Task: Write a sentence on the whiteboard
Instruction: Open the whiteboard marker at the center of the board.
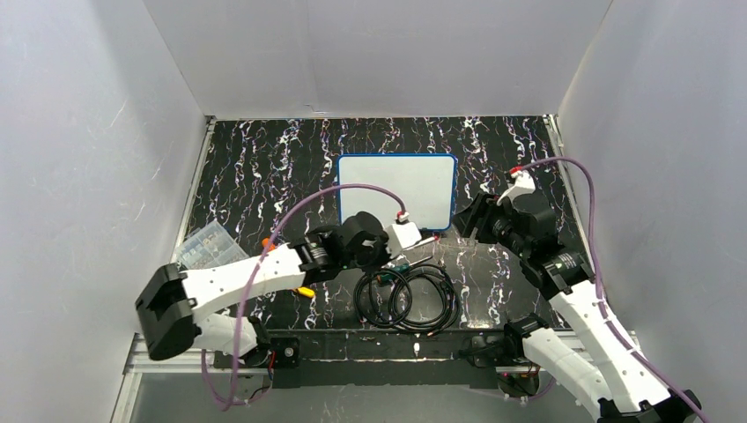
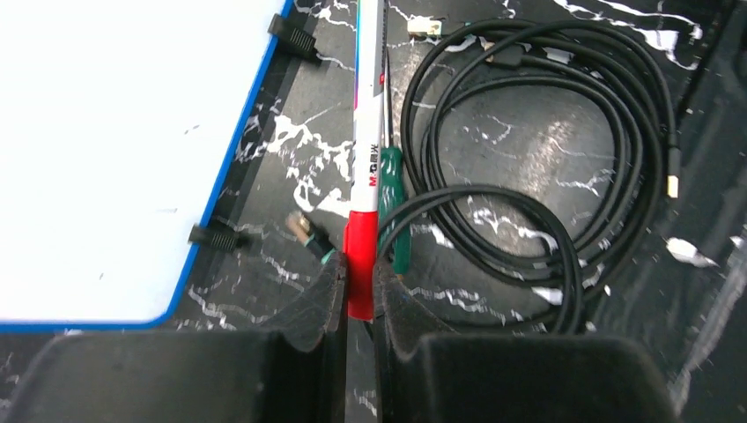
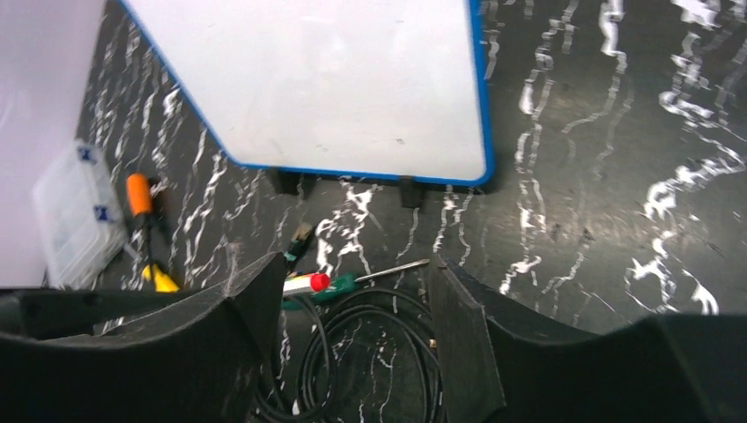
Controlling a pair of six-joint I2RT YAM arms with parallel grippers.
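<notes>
I'm pinching the red-capped white marker (image 2: 367, 132) in my left gripper (image 2: 357, 291), right gripper (image 3: 352, 275) hanging open, blue-framed rectangular whiteboard (image 1: 396, 187) sitting blank

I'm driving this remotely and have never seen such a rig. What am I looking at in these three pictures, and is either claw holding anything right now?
The machine is two white robot arms bolted at the table's near edge, each ending in a two-finger claw. One picture looks down from above and behind the arms. The other two come from a camera on each wrist, so the dark shapes at the bottom are that claw's own fingers.

On the black marbled table lie the whiteboard, blue-framed and blank, a coiled black cable, a green-handled screwdriver and a clear plastic compartment box.

The left claw is closed on the red end of a marker that is held up above the table. The right claw is open and holds nothing.
</notes>
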